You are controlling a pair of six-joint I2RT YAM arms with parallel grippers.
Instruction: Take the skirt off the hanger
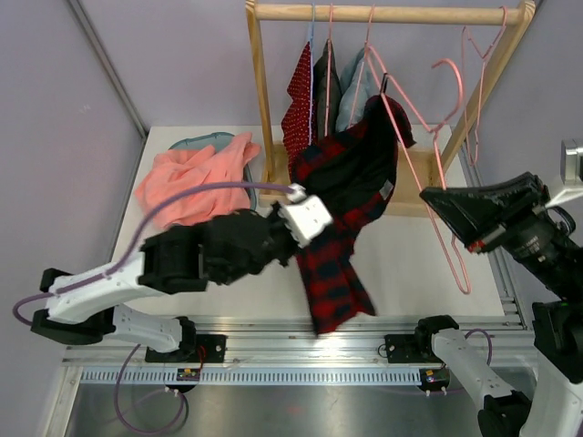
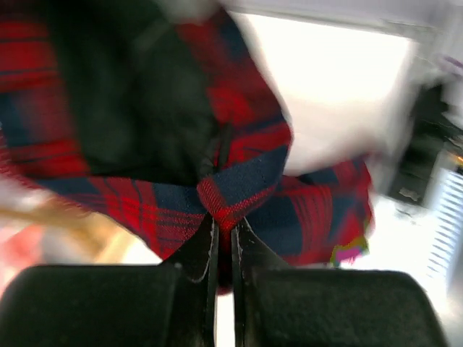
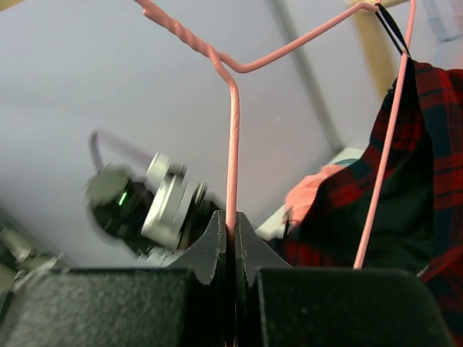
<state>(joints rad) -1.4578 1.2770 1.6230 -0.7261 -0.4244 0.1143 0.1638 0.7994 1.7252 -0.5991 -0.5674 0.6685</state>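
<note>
Top view, centre: plaid skirt point(image 1: 351, 182), red and dark check, hangs off a pink wire hanger point(image 3: 233, 130) in front of the wooden rack point(image 1: 383, 13). Its top is caught high up near the rack. The lower part drapes down toward the near edge of the table point(image 1: 410, 264).

Left gripper point(image 2: 224, 230): fingers nearly together, pinching a fold of the skirt's hem edge. The cloth bunches to a point right at the fingertips. In the top view this arm reaches in from lower left to the skirt's left side.

Right gripper point(image 3: 231, 233): clamped tight on a straight run of the hanger wire, which rises from between the fingers toward the top of the frame. In the top view this arm sits at the right edge, with the hanger slanting down past it.

Right wrist view, upper right: a thin black loop point(image 3: 391, 22) on the skirt hooks over the hanger's corner, and the cloth hangs below it.

Elsewhere:
- A red dotted garment point(image 1: 299, 100), a dark grey one and a light blue-grey one hang on the rack, upper centre.
- One more pink hanger hangs empty on the rail to the right.
- A pink cloth point(image 1: 196, 182) lies crumpled at the table's upper left.
</note>
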